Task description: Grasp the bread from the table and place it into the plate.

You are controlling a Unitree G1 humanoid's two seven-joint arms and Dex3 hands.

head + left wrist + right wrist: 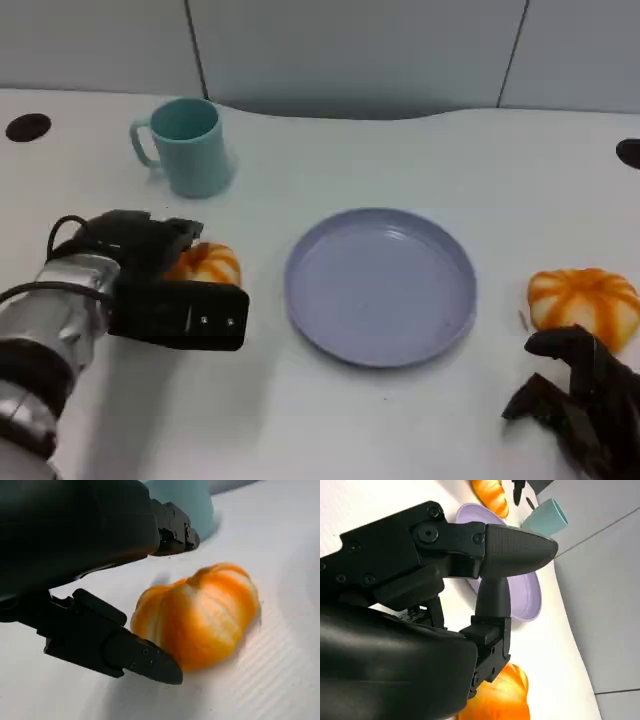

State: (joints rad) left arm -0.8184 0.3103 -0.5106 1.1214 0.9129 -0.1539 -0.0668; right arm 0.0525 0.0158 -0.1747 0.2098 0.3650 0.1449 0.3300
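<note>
Two orange-and-white bread rolls lie on the white table. The left bread point(208, 264) point(200, 615) sits beside the lavender plate point(380, 285), half covered by my left hand point(150, 285). In the left wrist view that hand's fingers point(125, 650) straddle the roll: one fingertip touches its side, the other stays clear of it near the mug. The right bread point(585, 305) point(505, 697) lies right of the plate, just beyond my right hand point(585, 400) point(420, 605), whose fingers are apart and hold nothing.
A teal mug point(185, 145) point(550, 515) stands behind the left bread, close to my left hand. The plate point(530, 597) lies between the two rolls. Dark round holes point(28, 127) mark the table's far left and right edges.
</note>
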